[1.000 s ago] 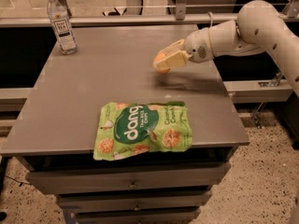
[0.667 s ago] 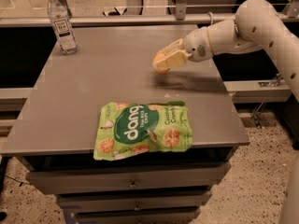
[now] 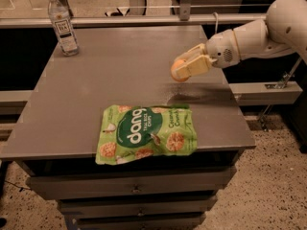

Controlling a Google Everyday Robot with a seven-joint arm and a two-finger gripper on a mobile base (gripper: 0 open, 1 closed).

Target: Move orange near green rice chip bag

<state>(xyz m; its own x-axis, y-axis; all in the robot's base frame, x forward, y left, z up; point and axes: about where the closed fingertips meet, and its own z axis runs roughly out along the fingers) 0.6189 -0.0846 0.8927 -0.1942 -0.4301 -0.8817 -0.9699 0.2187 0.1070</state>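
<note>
**Orange held above the right side of the table, chip bag at the near edge**

My gripper point(image 3: 184, 68) reached in from the right on its white arm point(image 3: 249, 37), and its cream fingers point(image 3: 194, 65) were clamped on the small round orange point(image 3: 175, 75). I held the orange in the air over the right half of the flat grey tabletop point(image 3: 120, 71), inside the right edge and about midway between the far and near edges. A good part of the fruit showed past the fingers, but I could not tell which way its stem spot faced.

The flat light-green foil rice chip bag point(image 3: 146, 133) lay flat at the near edge, to the near left of the orange and apart from it. Its long axis ran left to right, a little askew, and the white lettering ran across that axis. Its near-left corner reached the near edge and seemed to hang just over it.

A bare strip of tabletop lay between the bag's far edge and the spot beneath my gripper. The middle and the left side of the table were open too. A clear plastic water bottle point(image 3: 61, 23) with a white cap stood upright at the far left corner, well away from both. Grey drawer fronts point(image 3: 134, 188) sat beneath the near edge.
</note>
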